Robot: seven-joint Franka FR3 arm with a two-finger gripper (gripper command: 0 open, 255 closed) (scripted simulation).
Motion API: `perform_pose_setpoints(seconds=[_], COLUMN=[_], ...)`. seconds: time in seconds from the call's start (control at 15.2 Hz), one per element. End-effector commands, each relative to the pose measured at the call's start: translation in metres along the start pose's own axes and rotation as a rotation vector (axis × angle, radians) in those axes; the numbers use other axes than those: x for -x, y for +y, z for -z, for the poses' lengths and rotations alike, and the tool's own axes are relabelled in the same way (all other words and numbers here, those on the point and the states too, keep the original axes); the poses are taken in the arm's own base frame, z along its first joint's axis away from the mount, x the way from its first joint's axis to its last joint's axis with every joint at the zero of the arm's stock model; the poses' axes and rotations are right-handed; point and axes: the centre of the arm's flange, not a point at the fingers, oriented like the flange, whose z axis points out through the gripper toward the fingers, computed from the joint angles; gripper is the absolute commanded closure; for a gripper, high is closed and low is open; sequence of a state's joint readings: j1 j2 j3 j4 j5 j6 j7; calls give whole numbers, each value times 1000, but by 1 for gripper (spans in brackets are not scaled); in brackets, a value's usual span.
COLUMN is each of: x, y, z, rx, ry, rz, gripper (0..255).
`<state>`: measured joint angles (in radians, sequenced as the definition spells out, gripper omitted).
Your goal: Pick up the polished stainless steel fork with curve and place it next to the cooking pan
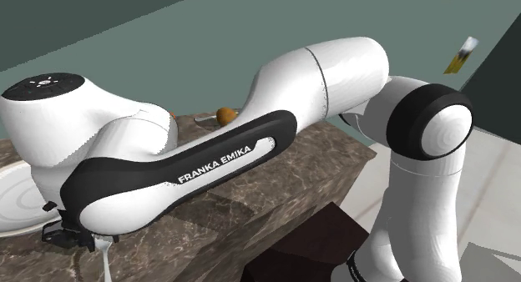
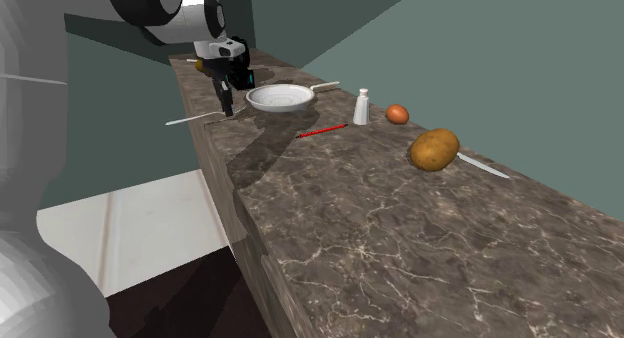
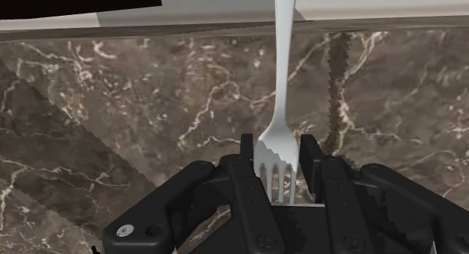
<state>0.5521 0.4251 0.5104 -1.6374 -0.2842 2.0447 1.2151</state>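
A pale silvery fork [image 3: 282,80] is clasped at its tines between my black fingers [image 3: 247,153]; my gripper [image 3: 277,156] is shut on it. The handle reaches out past the edge of the brown marble counter [image 3: 150,102]. In the second exterior view my gripper [image 2: 227,99] hangs just above the counter's near edge, with the fork [image 2: 193,117] sticking out sideways over the floor. The white pan [image 2: 280,97] lies close beside the gripper, its handle pointing away. In the shoulder view the pan's rim [image 1: 15,207] shows under the arm, and the fork [image 1: 105,257] hangs below my gripper [image 1: 70,234].
Along the counter past the pan lie a thin red stick [image 2: 322,131], a white shaker [image 2: 361,107], a small brown egg-shaped thing [image 2: 397,113], a potato [image 2: 434,149] and a knife [image 2: 484,167]. Another brown item [image 1: 225,115] sits behind the arm. Pale floor [image 2: 130,226] lies below the edge.
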Motion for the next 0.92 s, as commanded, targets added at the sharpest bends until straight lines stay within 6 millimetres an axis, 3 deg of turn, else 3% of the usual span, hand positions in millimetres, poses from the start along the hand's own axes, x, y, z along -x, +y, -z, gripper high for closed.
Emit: perform_pose_setpoints(seconds=[0.0,0.26,0.79,0.86], x=[1,2,2,2], y=[1,1,1,1], z=[-10,-32,-32,-32], rx=[0,0,0,0], ry=[0,0,0,0], rz=[0,0,0,0], gripper=[255,255,255,0])
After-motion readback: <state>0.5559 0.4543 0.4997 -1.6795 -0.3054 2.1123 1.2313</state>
